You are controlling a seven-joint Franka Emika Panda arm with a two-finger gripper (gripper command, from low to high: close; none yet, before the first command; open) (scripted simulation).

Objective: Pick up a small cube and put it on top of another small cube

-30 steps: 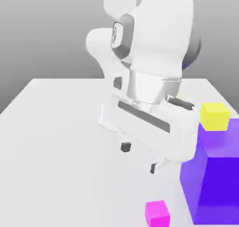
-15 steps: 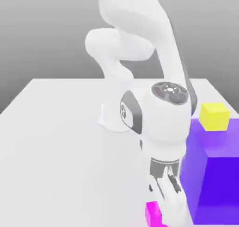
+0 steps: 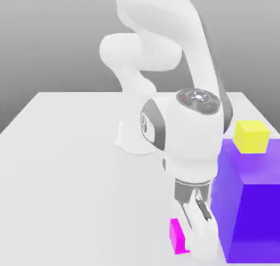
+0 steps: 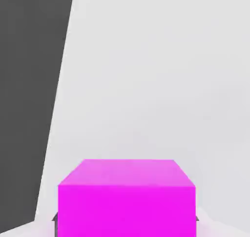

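The end effector (image 3: 188, 249) is clamped on the magenta cube (image 4: 127, 209), which sits (snugly) between its fingertips (image 4: 55, 226).

Claw (image 4: 126, 226): large purple block (image 3: 260, 221) stands beside it, toward the exterior view's right; obstructs low sideways passage. Clearance between them: cannot tell. Yellow cube (image 3: 251, 137), on the block, adds an obstacle above claw level. Toward the exterior view's left of the claw: broad open tabletop (image 3: 82, 194), passage free.
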